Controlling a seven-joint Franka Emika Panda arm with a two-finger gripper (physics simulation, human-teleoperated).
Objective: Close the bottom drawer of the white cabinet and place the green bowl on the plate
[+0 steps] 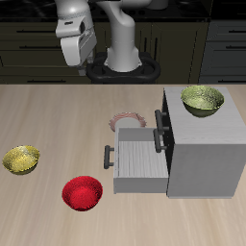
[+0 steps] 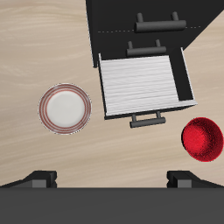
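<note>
Red bowl [image 1: 82,193] closest to the counter's [image 1: 38,110] front edge, golden bowl [image 1: 21,159] near it. Farther in, bottom drawer [image 1: 136,159] pulled out of the white cabinet [image 1: 205,149], green bowl [image 1: 202,99] resting on top, plate [image 1: 128,121] beside the cabinet. Farthest, jaws [image 2: 112,180] raised high, spread wide, holding nothing, all objects well below them.

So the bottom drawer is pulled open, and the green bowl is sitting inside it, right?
Not quite. The bottom drawer is pulled open, but the green bowl sits on top of the white cabinet, not inside the drawer. The exterior view shows it.
</note>
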